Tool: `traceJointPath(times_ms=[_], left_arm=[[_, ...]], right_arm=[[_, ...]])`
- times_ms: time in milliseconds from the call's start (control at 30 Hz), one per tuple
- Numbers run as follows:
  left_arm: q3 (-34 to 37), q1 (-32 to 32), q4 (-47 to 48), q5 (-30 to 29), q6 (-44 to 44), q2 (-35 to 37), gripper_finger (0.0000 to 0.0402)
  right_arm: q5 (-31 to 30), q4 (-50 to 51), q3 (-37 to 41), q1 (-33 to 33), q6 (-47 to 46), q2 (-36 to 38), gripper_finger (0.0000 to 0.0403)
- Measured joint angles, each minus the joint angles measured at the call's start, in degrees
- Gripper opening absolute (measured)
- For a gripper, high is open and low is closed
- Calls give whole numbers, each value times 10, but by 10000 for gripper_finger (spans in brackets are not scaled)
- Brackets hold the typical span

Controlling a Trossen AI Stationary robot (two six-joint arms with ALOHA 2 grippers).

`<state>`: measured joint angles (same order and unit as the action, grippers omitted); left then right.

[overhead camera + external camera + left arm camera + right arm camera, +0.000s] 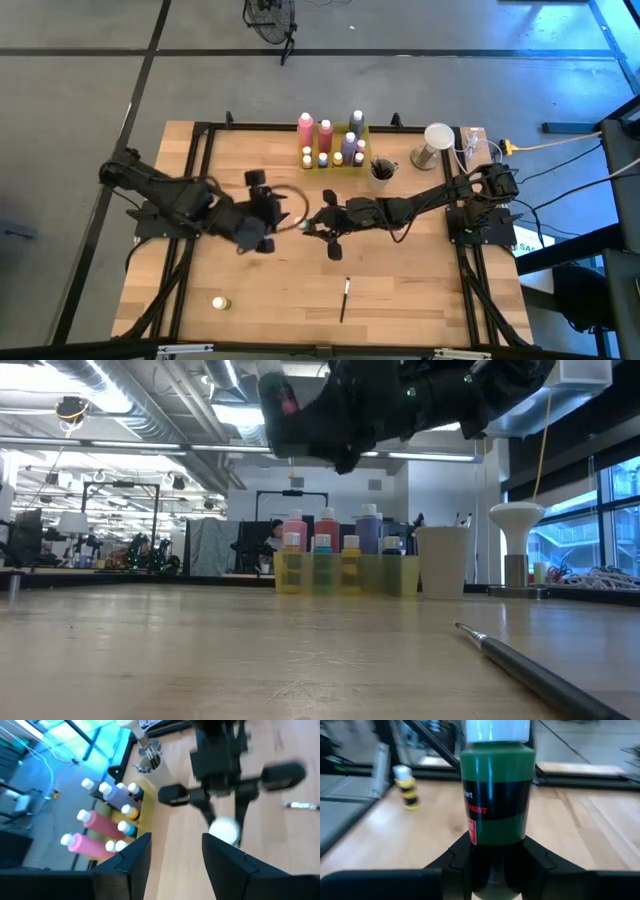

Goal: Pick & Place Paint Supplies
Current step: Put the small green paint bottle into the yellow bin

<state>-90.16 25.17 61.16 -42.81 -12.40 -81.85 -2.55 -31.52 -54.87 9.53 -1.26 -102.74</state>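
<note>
In the middle of the high view the right gripper [492, 865] pinches a green paint bottle [496, 800] with a white cap, lifted above the table [400, 290]. The left gripper [175, 855] hovers just left of it, fingers spread and holding nothing. More bottles [330, 140] stand in the yellow tray [340, 163] at upper centre; a paintbrush [345, 298] lies at lower centre, and a small yellow bottle [220, 302] at lower left.

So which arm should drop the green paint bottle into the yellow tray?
Right. Its gripper already clamps the green white-capped paint bottle; the left gripper is open and empty. The translucent yellow tray lies just ahead.
</note>
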Motion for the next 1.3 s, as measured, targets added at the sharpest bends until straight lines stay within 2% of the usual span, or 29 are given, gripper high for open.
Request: traceJointPath(times_ms=[100, 300, 533, 800, 1033, 1167, 1300], left_arm=[[43, 24, -2, -24, -15, 11, 167], [130, 36, -46, -57, -20, 22, 168], [161, 28, -43, -55, -23, 24, 164], [115, 17, -53, 55, 21, 24, 162], [111, -29, -129, 118, 61, 24, 162], [110, -62, -176, 203, 62, 23, 162], [110, -90, -171, 269, 61, 20, 162]], right_arm=[[30, -27, 0, 0, 0, 0, 103], [33, -46, 0, 0, 2, 0, 103], [32, -50, 0, 0, 2, 0, 103], [32, -47, 0, -1, 2, 0, 103], [31, -43, 0, -1, 13, 0, 103], [30, -29, -1, -1, 13, 1, 103], [20, -20, -1, -1, 13, 1, 103]])
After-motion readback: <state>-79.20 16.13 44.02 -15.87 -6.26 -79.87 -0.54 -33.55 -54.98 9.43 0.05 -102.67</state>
